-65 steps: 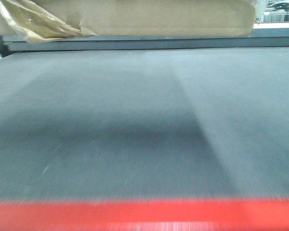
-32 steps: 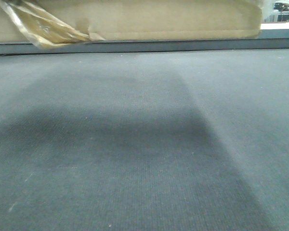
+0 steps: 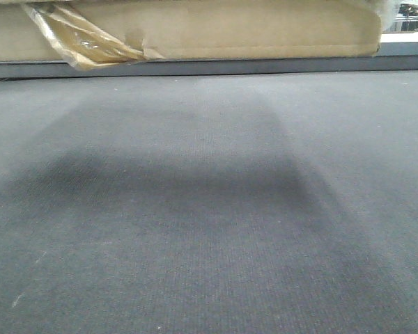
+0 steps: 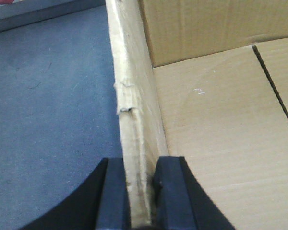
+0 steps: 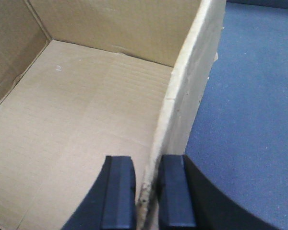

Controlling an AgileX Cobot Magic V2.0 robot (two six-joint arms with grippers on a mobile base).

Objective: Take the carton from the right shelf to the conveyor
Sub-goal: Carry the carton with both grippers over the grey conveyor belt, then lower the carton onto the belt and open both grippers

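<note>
Closest in the left wrist view, the left end effector (image 4: 140,201) was clamped narrowly on the carton (image 4: 134,96). One black finger (image 4: 113,191) lay outside its left wall and the other inside. The wall's top edge ran away from it, dented partway along. The bare cardboard floor lay to one side, crossed by a dark seam (image 4: 273,86), and the conveyor (image 4: 48,120) belt lay to the other.

The right end effector (image 5: 145,196) pinched the opposite wall in the same way, with the frayed edge squeezed between its fingers (image 5: 117,191). Nothing lay inside the carton.

In the front view the grey-blue belt filled nearly everything from the near edge outward. A broad soft shadow (image 3: 181,188) fell across its middle. Beyond it, the carton's lower band spanned the top of the view, with crumpled yellowish tape (image 3: 83,42) hanging at its left end. A grey strip (image 3: 209,67) ran just beneath the band.

The upper part of the carton was cut off there. It could not be told whether its base touched the belt or hung above it. At the far top right, only blurred pale shapes (image 3: 411,14) showed.
</note>
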